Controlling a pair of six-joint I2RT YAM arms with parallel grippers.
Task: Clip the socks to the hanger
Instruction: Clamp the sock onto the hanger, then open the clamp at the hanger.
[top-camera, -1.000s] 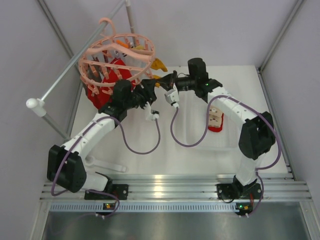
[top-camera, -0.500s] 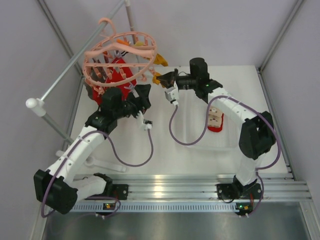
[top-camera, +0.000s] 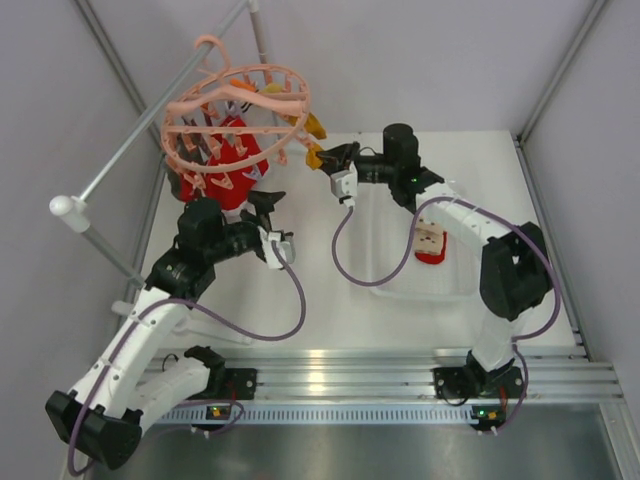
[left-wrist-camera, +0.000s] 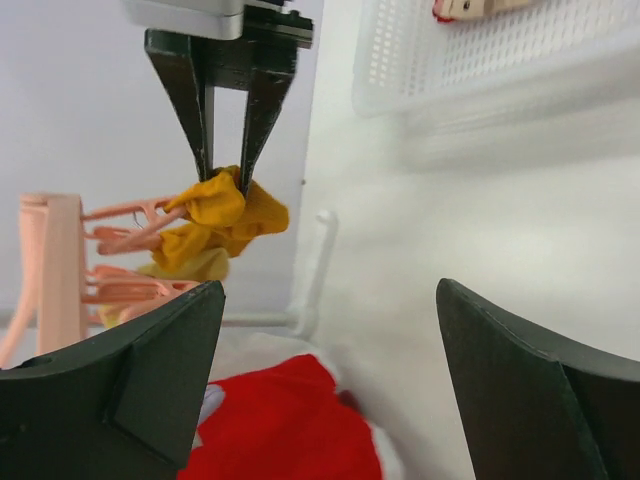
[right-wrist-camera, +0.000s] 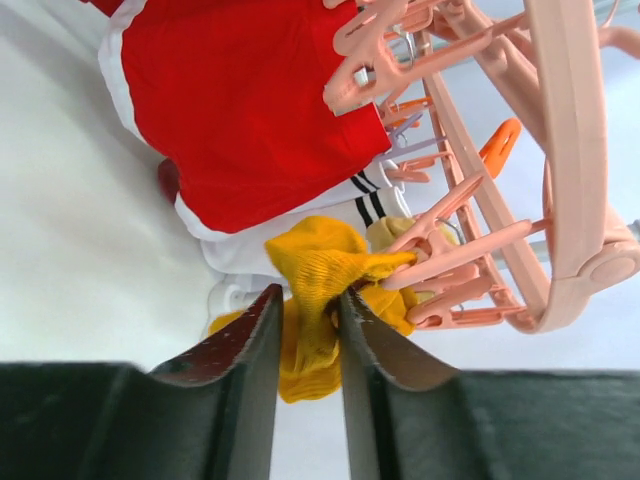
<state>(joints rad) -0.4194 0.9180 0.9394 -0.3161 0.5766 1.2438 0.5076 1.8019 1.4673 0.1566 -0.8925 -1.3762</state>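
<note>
The salmon-pink hanger (top-camera: 235, 115) hangs from the grey rail at the back left, with red socks (top-camera: 232, 165) clipped under it. My right gripper (top-camera: 325, 158) is opening around the mustard-yellow sock (right-wrist-camera: 320, 275), and a pink peg (right-wrist-camera: 455, 250) of the hanger pinches the sock's top. The sock also shows in the left wrist view (left-wrist-camera: 225, 215). My left gripper (top-camera: 268, 205) is open and empty, below and right of the hanger, with a red sock (left-wrist-camera: 290, 425) between its fingers' view. Another red sock with a cream cuff (top-camera: 432, 243) lies in the white basket.
A white mesh basket (top-camera: 400, 285) sits on the table under the right arm. The grey metal rail (top-camera: 150, 130) runs diagonally at the left, ending in a white knob (top-camera: 65, 208). A white plastic piece (top-camera: 205, 330) lies near the left arm's base.
My left arm has drawn back from the hanger toward the near left, its gripper now open and clear. My right gripper is releasing the yellow sock at the hanger's right edge.
</note>
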